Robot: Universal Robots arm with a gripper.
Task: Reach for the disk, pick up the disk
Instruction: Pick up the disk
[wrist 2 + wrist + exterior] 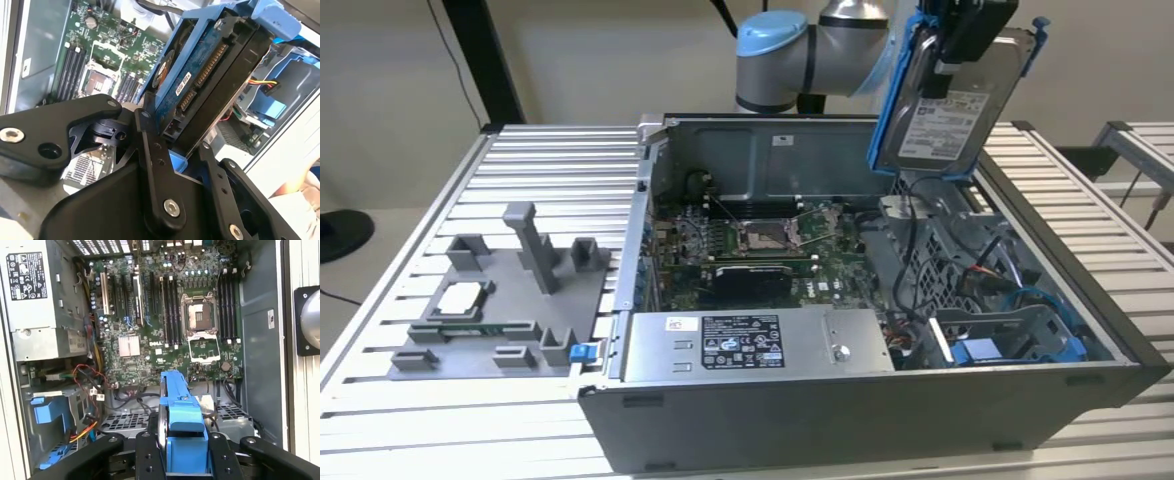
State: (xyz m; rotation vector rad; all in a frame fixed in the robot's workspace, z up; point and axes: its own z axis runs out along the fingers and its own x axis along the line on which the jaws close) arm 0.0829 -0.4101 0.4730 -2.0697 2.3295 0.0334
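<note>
The disk [945, 115], a silver hard drive with a white label and a blue bracket along its edges, hangs upright in the air above the far right corner of the open computer case [854, 420]. My gripper [958, 50] is shut on its upper end. In the second wrist view the black fingers [150, 150] clamp the disk [210, 75] from both sides, its connector edge showing. The first wrist view shows the disk's blue bracket [182, 425] edge-on between the fingers [146, 455], high over the motherboard [165, 325].
Inside the case lie the motherboard [761, 245], a grey power supply box [747, 345] at the front, and blue drive bays [1014, 340] with loose cables at the exterior view's right. A grey fixture [500, 300] holding a small chip stands on the slatted table at the left.
</note>
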